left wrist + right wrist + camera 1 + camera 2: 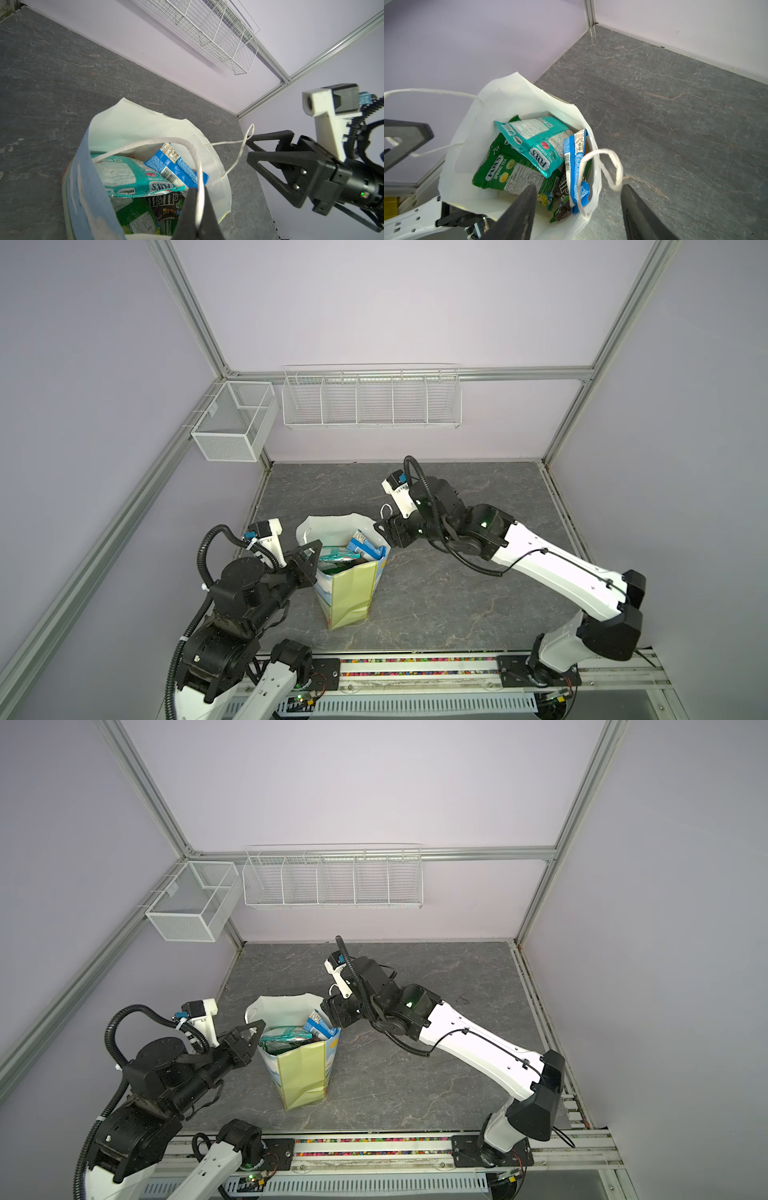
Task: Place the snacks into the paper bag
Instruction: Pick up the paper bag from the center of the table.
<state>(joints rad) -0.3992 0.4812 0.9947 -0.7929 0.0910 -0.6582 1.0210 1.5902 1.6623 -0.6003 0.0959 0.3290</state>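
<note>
four packets [286, 1041] show in the bag [353, 589], which stands upright left of the middle, near the table's front edge, between the two arms. a teal packet [533, 137] lies on top and a green packet [500, 170] under it. a blue packet [574, 158] stands on edge against the wall nearest the right gripper [579, 187], and a dark packet [166, 205] sits low down. no snack shows loose on the table in both top views, so loading looks finished or close to it.

the left gripper [197, 193] is pinched tight on one cord handle [145, 143], the cord running between its fingers in the left wrist view. the right gripper stands wide with nothing in it, at the opposite rim. the other handle [600, 151] loops just by its jaws; whether it touches them i cannot tell.

the packets look light, glossy and crinkly, so likely slippery on the flat face. a sealed end edge is the better place to pinch. the bag is thin, creased paper with soft walls that would buckle if squeezed, and filled this high it could tip. the cords are the places to hold it, one on each side, pulled evenly.
</note>
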